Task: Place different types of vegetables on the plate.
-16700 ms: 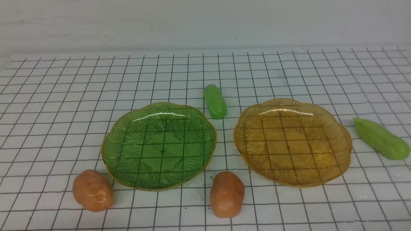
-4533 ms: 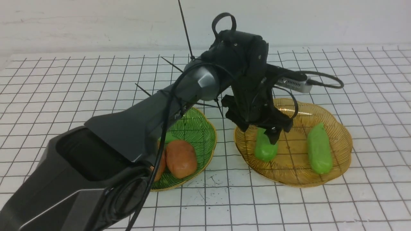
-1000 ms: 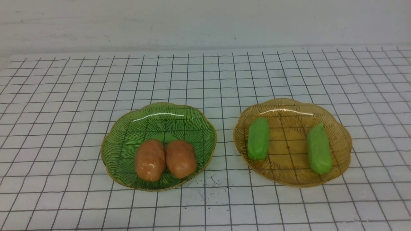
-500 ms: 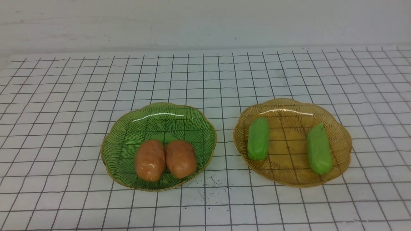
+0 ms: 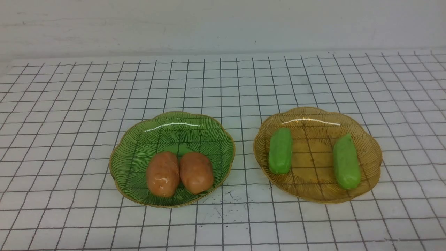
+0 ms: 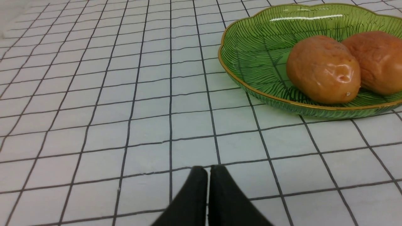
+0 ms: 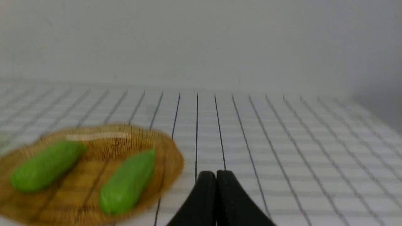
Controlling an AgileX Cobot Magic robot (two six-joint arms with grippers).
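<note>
Two orange-brown potatoes [image 5: 163, 173] [image 5: 196, 172] lie side by side in the green plate [image 5: 139, 146]; they also show in the left wrist view [image 6: 323, 69] [image 6: 375, 61]. Two light-green cucumbers [image 5: 280, 150] [image 5: 346, 161] lie apart in the amber plate [image 5: 313, 118]; the right wrist view shows them blurred [image 7: 45, 164] [image 7: 127, 182]. Neither gripper shows in the front view. My left gripper [image 6: 208, 169] is shut and empty, low over the table beside the green plate [image 6: 251, 47]. My right gripper [image 7: 216, 174] is shut and empty, beside the amber plate [image 7: 169, 150].
The table is a white surface with a black grid [image 5: 223, 80]. A pale wall [image 5: 223, 24] runs along its far edge. Dark specks mark the surface between the plates near the front [image 5: 226, 197].
None over the last second. Earlier, all four vegetables lay on the table; 4.5 s ago the left arm was over the amber plate, and it has since withdrawn from the front view.
</note>
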